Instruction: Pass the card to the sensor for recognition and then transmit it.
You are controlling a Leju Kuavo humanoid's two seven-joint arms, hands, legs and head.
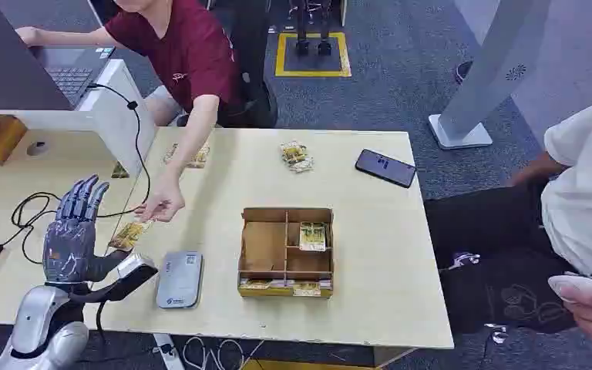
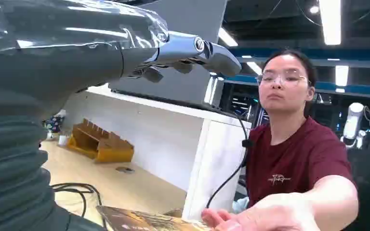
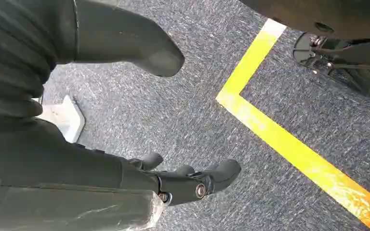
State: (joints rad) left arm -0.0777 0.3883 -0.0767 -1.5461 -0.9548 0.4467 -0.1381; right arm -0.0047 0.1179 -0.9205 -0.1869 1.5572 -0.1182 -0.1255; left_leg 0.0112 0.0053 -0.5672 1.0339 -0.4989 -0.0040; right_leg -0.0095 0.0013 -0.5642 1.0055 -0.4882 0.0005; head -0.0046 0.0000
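Card [image 1: 130,234] is held out by a person's hand near the left hand, long axis diagonal; left hand [image 1: 73,231] spread, empty; right hand [image 3: 183,180] loosely apart, empty.

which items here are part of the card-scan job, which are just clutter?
Job:
card, being handed to the left hand by a person
sensor, the grey pad near the table's front edge
left hand, open beside the card
sorting box, likely the drop-off

Clutter:
phone
laptop
black cable
loose packets at the far edge
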